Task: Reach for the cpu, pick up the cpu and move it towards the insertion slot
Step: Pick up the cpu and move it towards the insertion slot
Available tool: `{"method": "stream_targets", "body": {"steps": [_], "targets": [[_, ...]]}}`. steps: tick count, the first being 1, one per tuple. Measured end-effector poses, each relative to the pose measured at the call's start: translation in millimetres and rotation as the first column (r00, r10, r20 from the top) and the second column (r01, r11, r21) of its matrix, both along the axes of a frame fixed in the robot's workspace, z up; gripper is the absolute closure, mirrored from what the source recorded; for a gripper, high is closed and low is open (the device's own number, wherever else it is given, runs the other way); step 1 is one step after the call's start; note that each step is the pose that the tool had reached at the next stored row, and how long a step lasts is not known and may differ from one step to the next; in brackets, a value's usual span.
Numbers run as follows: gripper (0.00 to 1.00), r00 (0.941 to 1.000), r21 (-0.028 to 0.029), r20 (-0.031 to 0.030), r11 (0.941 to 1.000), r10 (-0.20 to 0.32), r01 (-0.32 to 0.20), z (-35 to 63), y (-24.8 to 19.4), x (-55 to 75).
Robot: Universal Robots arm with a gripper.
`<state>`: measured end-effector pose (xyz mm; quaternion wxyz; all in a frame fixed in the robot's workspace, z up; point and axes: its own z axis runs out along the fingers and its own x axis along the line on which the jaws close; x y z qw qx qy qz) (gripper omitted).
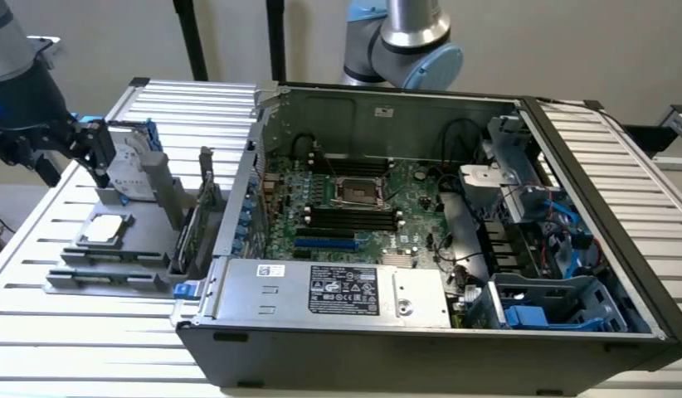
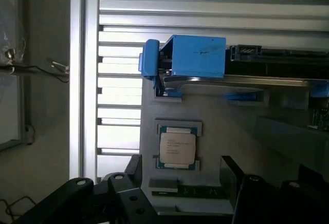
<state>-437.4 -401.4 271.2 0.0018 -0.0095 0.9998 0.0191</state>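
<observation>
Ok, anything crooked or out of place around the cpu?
Nothing stands out. The cpu lies flat and square in its grey holder, the insertion slot shows its dark centre, and the open gripper hovers over the cpu.

Robotics lab: open computer case (image 1: 430, 358) on slatted aluminium table (image 1: 86, 348), robot arm (image 1: 413, 25) behind

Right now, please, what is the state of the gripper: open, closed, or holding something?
Gripper: open, holding nothing; the cpu lies on its grey holder, not touched.
</observation>
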Motion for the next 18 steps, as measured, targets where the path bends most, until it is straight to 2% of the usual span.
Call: {"method": "stream_targets", "body": {"steps": [12,18], "targets": [[0.29,1.0000,0.0001,0.0000,1.0000,-0.003,0.003,-21.9,-1.7,2.7],[0.29,0.9998,0.0000,0.0000,0.9998,-0.022,0.022,-32.7,-2.0,2.7]]}}
